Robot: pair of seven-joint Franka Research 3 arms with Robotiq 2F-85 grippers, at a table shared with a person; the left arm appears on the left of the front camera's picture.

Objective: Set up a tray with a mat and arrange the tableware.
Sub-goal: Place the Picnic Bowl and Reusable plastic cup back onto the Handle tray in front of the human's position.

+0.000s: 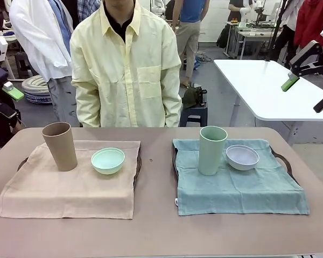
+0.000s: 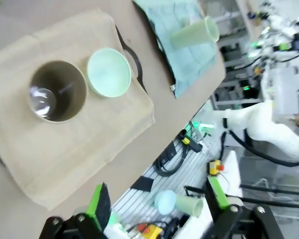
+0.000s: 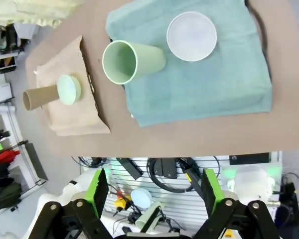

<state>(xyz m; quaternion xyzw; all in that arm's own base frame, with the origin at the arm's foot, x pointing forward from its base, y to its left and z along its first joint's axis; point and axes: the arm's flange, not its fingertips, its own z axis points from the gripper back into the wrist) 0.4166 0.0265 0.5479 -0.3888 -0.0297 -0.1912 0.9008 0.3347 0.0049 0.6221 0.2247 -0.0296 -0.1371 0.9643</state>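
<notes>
Tan cup (image 2: 58,91) stands upright below and to one side of my left end effector (image 2: 159,201), nearer than the right (image 3: 153,191); both gape wide, holding nothing above the bench (image 1: 156,226).

front view faces across the table (image 1: 156,226) toward the person (image 1: 126,64); both wrist views look down from high above it, sharing its two mats.

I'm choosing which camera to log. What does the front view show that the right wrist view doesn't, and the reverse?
Front only: the chest of the person in a yellow shirt standing behind the table.
Right wrist only: the inside of the sage green cup.
Both: the tan cup, mint green bowl and white bowl on their mats.
</notes>
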